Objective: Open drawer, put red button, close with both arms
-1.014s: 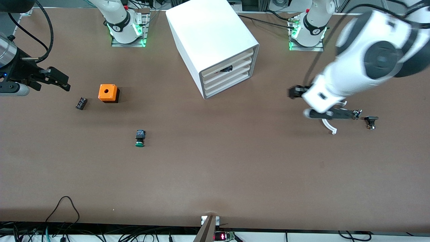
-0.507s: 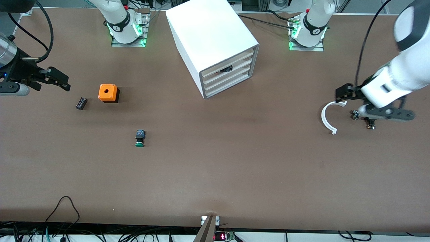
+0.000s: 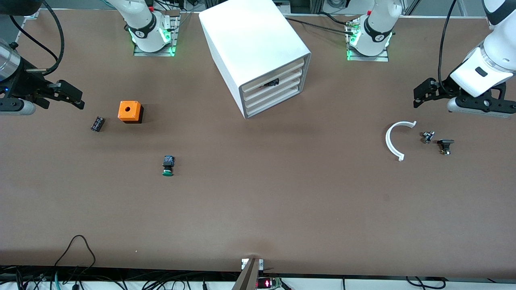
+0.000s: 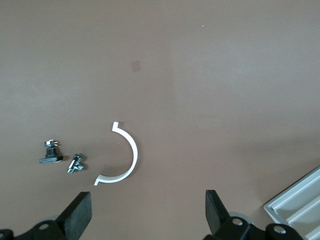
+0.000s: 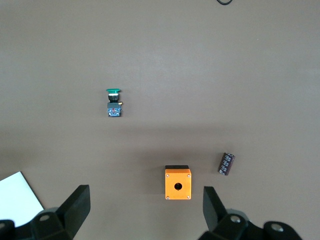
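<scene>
**Both grippers hang wide at the table's ends, with no red cap in sight**

The left gripper [image 4: 147,220] hangs over the table [image 3: 258,209] at the left arm's end, its jaws spread wide and empty, above a white curved clip [image 3: 393,141], a small metal fitting [image 3: 427,137] and a black part [image 3: 445,145]. The right gripper [image 5: 145,210] waits over the right arm's end, jaws likewise apart and holding nothing, above an orange box [image 3: 130,111] and a dark cylinder [image 3: 97,123]. Between the arm bases stands the white cabinet [image 3: 250,44], turned askew to the table's edge, with the drawer [image 3: 273,91] sitting flush with its neighbours.

The red button shows on no bare stretch of table. Only a dark object [image 3: 271,83] peeps through a slot in the cabinet's front, above the drawer, and whether that is the button cannot be told.

The likeliest slip from here is a mistaken pick. The green button [image 3: 167,166], lying nearer the camera than the orange box, has the same black body and could be taken for the red one. The drawer fronts are thin and closely stacked, so a finger may well catch the drawer above or below. The cabinet also looks unanchored, and a one-sided pull or push could slide or turn it rather than move the drawer.
</scene>
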Tool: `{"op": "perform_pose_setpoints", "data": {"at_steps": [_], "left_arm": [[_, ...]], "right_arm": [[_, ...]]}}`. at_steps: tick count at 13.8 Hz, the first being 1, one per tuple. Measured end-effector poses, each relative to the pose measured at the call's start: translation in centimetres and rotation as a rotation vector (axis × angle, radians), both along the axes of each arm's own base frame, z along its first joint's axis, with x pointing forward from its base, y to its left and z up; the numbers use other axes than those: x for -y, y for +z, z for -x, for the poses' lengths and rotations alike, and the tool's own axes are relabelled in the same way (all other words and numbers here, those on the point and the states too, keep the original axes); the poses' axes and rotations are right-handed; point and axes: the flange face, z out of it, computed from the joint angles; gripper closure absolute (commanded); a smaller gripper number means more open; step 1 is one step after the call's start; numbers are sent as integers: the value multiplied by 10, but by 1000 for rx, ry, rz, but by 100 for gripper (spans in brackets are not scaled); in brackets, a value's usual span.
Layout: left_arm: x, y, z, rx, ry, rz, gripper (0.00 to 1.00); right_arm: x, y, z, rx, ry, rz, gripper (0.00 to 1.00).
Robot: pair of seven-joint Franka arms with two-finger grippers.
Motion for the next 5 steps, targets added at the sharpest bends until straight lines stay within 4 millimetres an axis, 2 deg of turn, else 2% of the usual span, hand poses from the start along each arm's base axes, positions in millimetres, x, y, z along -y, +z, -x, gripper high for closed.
{"op": "perform_pose_setpoints", "data": {"at_steps": [5], "left_arm": [[1, -2, 0, 3, -16, -21, 0]], "right_arm": [[0, 0, 0, -1, 0, 0, 0]]}}
